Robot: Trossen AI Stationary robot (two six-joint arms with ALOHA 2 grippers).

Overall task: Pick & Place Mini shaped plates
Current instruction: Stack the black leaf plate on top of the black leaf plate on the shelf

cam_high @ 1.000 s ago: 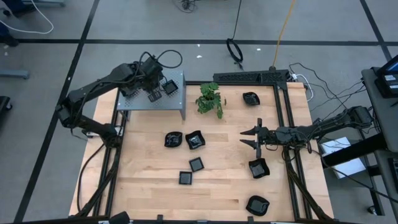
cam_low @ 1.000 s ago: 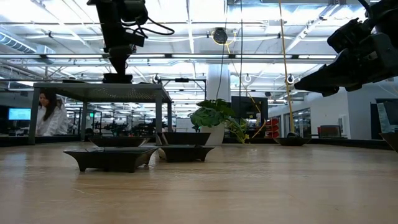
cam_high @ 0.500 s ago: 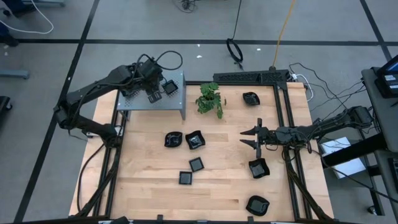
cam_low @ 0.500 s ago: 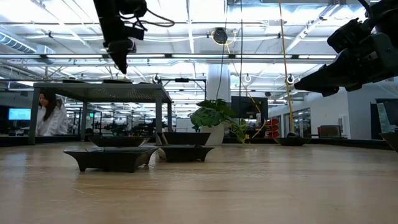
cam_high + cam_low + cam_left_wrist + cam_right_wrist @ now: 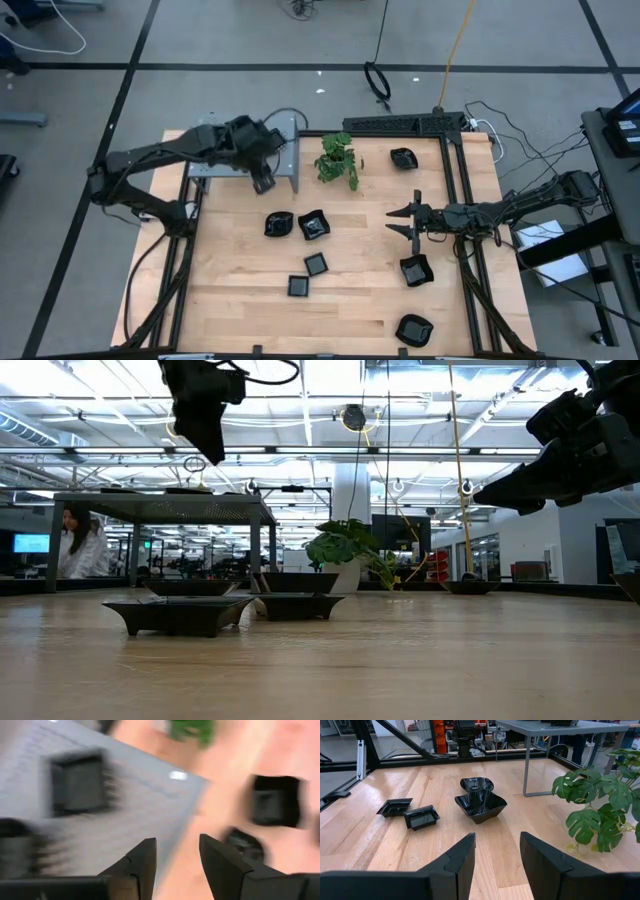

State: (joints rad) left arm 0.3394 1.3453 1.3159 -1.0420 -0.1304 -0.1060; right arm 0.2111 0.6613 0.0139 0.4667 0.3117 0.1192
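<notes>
- While the left gripper hangs with fingers parted and nothing between them over the front edge of the grey shelf in the upper left of the overhead frame, the right gripper waits right of centre, fingers spread and empty, above bare wood.
- Small black plates are scattered over the wooden table; two sit side by side at centre, a wavy one and a squarer one; two flat square ones lie just below them; others rest at upper right, just below the right gripper and at lower right; the left wrist view shows at least one more dish on the shelf, though blurred.
- The plates look glossy, thin and rigid; judged light but slick, and liable to slide or chip if pinched carelessly.
- The likeliest hold is across a raised rim, one finger inside the bowl and one outside; the wavy-edged dish offers peaks that may slip sideways, so a straight stretch of rim looks safer.
- A potted plant stands beside the shelf at upper centre, near any path toward the plates at centre.
</notes>
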